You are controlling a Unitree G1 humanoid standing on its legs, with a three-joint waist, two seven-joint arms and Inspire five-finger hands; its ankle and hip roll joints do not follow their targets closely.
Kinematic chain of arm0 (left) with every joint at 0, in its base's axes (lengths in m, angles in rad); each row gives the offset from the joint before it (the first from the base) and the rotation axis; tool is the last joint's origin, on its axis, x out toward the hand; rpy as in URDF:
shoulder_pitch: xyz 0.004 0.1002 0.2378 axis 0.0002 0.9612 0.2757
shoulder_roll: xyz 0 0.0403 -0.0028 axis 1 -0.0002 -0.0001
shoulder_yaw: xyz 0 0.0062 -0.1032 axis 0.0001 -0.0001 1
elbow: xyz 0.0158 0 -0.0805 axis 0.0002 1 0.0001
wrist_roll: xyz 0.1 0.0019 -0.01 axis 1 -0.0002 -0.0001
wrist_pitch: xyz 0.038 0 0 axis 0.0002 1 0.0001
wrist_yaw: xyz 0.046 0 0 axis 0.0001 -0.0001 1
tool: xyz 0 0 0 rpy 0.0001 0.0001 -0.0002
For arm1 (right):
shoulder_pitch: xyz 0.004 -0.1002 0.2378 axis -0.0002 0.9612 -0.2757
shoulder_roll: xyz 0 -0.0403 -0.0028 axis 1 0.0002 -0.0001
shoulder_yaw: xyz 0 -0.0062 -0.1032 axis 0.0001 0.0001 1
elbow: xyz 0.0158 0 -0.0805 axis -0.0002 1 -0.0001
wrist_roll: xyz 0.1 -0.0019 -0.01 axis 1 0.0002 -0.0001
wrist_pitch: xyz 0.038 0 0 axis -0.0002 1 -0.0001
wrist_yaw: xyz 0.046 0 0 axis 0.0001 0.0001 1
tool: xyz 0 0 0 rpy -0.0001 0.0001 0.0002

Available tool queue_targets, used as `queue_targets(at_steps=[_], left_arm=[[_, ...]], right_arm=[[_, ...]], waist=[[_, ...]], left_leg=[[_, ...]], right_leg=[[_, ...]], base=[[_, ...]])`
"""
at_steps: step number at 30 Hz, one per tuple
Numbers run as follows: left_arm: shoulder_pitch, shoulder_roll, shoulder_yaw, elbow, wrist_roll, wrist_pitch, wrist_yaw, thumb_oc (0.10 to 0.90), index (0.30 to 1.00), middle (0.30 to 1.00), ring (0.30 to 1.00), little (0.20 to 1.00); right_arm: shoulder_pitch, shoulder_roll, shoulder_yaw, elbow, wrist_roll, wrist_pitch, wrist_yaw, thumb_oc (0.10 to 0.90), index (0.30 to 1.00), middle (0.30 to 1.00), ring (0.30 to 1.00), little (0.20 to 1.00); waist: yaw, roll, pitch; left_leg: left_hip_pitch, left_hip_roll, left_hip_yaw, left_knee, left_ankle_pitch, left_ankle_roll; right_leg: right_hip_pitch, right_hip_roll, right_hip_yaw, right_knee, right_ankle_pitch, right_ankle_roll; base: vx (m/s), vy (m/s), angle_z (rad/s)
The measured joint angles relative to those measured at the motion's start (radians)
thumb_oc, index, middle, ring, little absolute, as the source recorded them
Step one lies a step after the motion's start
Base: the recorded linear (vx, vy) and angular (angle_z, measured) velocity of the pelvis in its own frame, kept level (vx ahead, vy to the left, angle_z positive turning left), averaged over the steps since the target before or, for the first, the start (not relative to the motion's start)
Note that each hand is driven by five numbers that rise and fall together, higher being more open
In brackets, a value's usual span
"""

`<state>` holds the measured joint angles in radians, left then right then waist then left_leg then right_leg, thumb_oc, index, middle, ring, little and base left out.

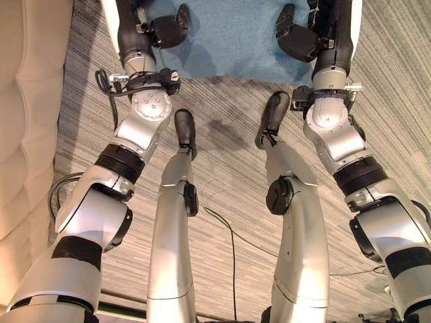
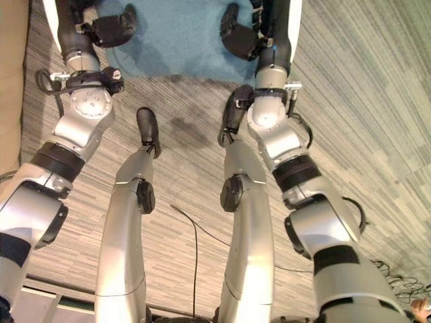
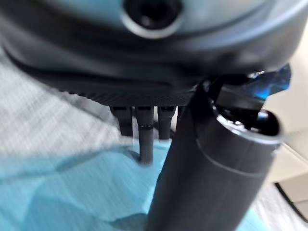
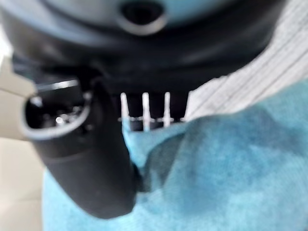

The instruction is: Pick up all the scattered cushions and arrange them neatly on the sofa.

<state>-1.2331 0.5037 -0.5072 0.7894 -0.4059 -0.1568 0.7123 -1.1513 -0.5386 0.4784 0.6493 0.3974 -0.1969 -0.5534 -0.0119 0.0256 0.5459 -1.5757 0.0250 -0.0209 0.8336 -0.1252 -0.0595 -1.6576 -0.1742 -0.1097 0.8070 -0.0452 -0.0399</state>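
A blue cushion (image 1: pixel 229 40) lies flat on the striped grey carpet (image 1: pixel 229 235), right in front of the robot; its near edge runs straight across between the two hands; on the left, the cream sofa (image 1: pixel 27 121) stands close beside the left arm, so there is little room on that side; on the right the carpet is open and wide.

The left hand (image 1: pixel 168 30) is on the left part of the cushion and the right hand (image 1: pixel 296 39) is on the right part; both arms reach down and forward; the left wrist view shows the fingers (image 3: pixel 146 139) pointing down with their tips on the blue cloth and the thumb (image 3: pixel 211 178) over it; the right wrist view shows the right hand's fingertips hidden behind the cushion's edge; I cannot tell if either hand is really squeezing the cushion.
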Motion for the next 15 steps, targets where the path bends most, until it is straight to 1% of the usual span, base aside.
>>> queue_targets(at_steps=[2, 7, 9, 11, 13, 15], left_arm=[[0.034, 0.004, 0.0, -0.001, 0.019, 0.014, 0.003, 0.8, 0.9, 0.9, 0.9, 0.9], [0.104, 0.001, 0.019, -0.002, 0.024, 0.015, 0.062, 0.8, 0.9, 0.9, 0.9, 0.9], [0.115, 0.001, 0.031, -0.002, 0.012, 0.012, 0.064, 0.8, 0.9, 0.9, 0.9, 0.9], [0.117, 0.0, 0.037, -0.002, -0.026, 0.009, 0.04, 0.8, 0.9, 0.9, 0.9, 0.9], [0.116, -0.006, 0.036, -0.004, -0.08, 0.004, -0.018, 0.8, 0.9, 0.9, 0.9, 0.9], [0.116, -0.01, 0.004, -0.004, -0.115, 0.004, -0.072, 0.8, 0.9, 0.9, 0.9, 0.9]], right_arm=[[0.023, 0.002, -0.009, -0.001, -0.004, 0.003, 0.004, 0.4, 0.3, 0.3, 0.3, 0.3], [0.077, 0.006, -0.011, -0.041, -0.026, 0.005, 0.004, 0.4, 0.3, 0.3, 0.3, 0.3], [0.079, 0.009, -0.016, -0.041, -0.026, 0.007, 0.004, 0.4, 0.3, 0.3, 0.3, 0.3], [0.074, 0.006, -0.018, -0.041, -0.026, 0.013, 0.004, 0.4, 0.3, 0.3, 0.3, 0.3], [0.071, 0.005, -0.021, -0.042, -0.027, 0.024, 0.006, 0.4, 0.3, 0.3, 0.3, 0.3], [0.066, 0.004, -0.02, -0.044, -0.032, 0.036, 0.006, 0.4, 0.3, 0.3, 0.3, 0.3]], waist=[[0.001, 0.0, 0.0], [0.001, 0.0, 0.0], [0.001, 0.0, 0.0], [0.0, 0.0, 0.0], [0.0, 0.0, 0.0], [-0.001, 0.0, 0.0]], left_leg=[[-0.001, -0.005, 0.003, 0.028, -0.009, 0.006], [-0.011, -0.006, 0.009, 0.062, -0.022, 0.019], [-0.011, -0.007, 0.013, 0.068, -0.027, 0.025], [-0.01, -0.007, 0.018, 0.07, -0.03, 0.029], [-0.01, -0.007, 0.021, 0.072, -0.031, 0.032], [-0.009, -0.007, 0.026, 0.073, -0.032, 0.033]], right_leg=[[0.001, -0.006, 0.006, 0.019, -0.001, 0.002], [0.002, -0.009, 0.013, 0.028, 0.001, 0.01], [0.002, -0.008, 0.018, 0.03, 0.004, 0.01], [0.002, -0.008, 0.023, 0.03, 0.006, 0.012], [0.002, -0.008, 0.026, 0.031, 0.007, 0.014], [0.003, -0.008, 0.03, 0.031, 0.01, 0.017]], base=[[0.0, 0.0, 0.0], [0.02, 0.023, -0.05], [0.01, 0.035, -0.04], [0.01, 0.016, -0.02], [0.0, 0.0, 0.0], [0.0, 0.0, 0.0]])
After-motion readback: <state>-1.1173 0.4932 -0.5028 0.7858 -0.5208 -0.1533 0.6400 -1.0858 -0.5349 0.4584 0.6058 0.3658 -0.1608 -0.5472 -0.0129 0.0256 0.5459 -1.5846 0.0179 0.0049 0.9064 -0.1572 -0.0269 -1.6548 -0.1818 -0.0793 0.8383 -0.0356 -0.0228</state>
